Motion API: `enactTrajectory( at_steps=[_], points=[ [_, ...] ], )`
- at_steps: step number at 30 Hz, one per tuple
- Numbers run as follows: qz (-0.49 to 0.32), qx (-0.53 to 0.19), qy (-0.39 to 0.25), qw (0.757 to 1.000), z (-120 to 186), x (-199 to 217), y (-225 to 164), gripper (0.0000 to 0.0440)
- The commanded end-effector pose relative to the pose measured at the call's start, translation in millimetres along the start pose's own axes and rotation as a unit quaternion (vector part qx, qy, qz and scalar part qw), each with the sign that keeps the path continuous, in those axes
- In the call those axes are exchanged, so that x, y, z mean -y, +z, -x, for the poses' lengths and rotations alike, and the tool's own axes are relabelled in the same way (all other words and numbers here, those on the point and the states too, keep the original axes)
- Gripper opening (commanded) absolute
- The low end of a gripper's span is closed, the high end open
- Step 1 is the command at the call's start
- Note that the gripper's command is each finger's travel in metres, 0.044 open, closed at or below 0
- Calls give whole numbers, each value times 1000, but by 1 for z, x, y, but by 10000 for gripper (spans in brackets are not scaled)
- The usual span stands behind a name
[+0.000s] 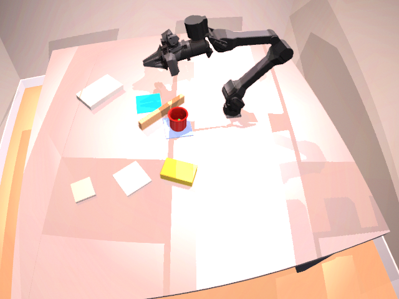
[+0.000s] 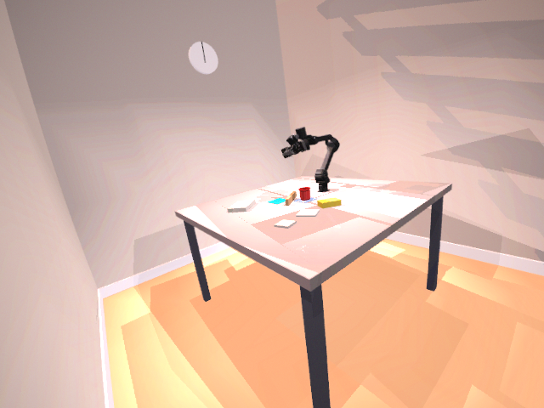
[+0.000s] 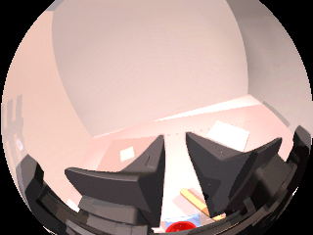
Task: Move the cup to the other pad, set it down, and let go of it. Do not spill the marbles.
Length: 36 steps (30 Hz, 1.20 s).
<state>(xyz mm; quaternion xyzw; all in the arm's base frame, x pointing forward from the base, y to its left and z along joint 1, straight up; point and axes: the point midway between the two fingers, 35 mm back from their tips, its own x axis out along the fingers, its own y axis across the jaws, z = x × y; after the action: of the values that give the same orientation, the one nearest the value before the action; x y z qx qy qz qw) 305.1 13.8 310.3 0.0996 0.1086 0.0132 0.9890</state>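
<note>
Your gripper (image 1: 144,63) (image 2: 284,155) (image 3: 174,134) hangs above the counter (image 1: 225,205) (image 2: 272,237) (image 3: 103,147), nearly closed, holding nothing. The upright red cup (image 1: 177,125) (image 2: 304,194) (image 3: 180,227) stands on the pale blue pad (image 1: 170,135) (image 2: 311,201) (image 3: 197,217), perhaps awaiting a grasp.

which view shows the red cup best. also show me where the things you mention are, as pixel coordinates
The top view: it shows the whole red cup (image 1: 177,123) (image 2: 304,194) (image 3: 181,228), with a green marble inside. The exterior view shows it small, from the side; the wrist view cuts it off at the bottom edge.
</note>
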Motion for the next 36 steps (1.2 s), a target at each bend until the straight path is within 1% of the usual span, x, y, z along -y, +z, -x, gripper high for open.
enactTrajectory(
  at_steps=[1, 10, 18, 27, 36],
  points=[
    [-18, -20, 0, 1000, -2, -3, -1, 99],
    [-73, -76, -1, 994, -1, -11, -4, 111],
    [-124, -129, -9, 984, 0, -19, -9, 119],
    [-180, -190, -27, 965, 2, -26, -16, 125],
    [-228, -250, -55, 939, 5, -33, -26, 129]
  ],
)
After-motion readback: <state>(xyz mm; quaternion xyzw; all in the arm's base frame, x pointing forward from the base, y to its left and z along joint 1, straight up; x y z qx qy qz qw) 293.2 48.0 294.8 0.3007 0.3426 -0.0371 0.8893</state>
